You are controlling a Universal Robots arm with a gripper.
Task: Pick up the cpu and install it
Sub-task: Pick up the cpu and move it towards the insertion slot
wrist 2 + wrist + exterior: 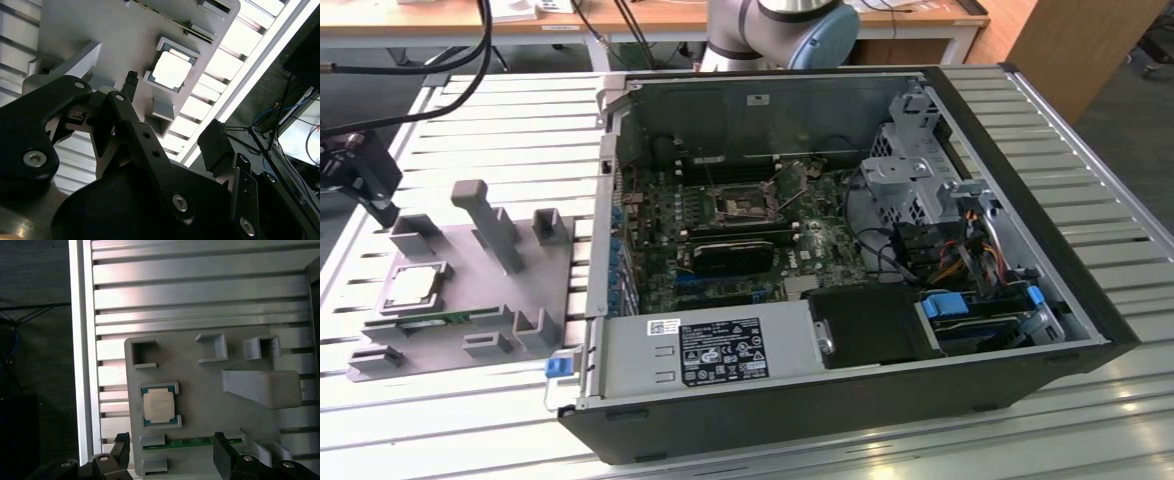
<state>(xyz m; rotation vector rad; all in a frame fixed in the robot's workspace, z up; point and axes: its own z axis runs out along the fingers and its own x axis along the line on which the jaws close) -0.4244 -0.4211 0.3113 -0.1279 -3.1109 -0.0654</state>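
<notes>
The cpu [416,287], a small square chip with a shiny silver top, lies flat in its nest on the grey holder plate [507,300] at the exterior view's left. It appears in both wrist views too, cpu [159,406] and cpu [171,70]. My gripper [376,200] hangs above the far end of that plate. It is open, with its black fingers spread wide and nothing between them: gripper [172,450], gripper [172,112]. The motherboard's socket [740,203] sits inside the open computer case [1014,150].
A green memory stick [192,442] lies in a slot of the plate beside the cpu. Grey upright posts [483,215] rise from the plate. Inside the case are a black block [740,255], cables, a drive cage [914,160] and a power supply [707,350]. All stands on a slatted aluminium table [494,110].
</notes>
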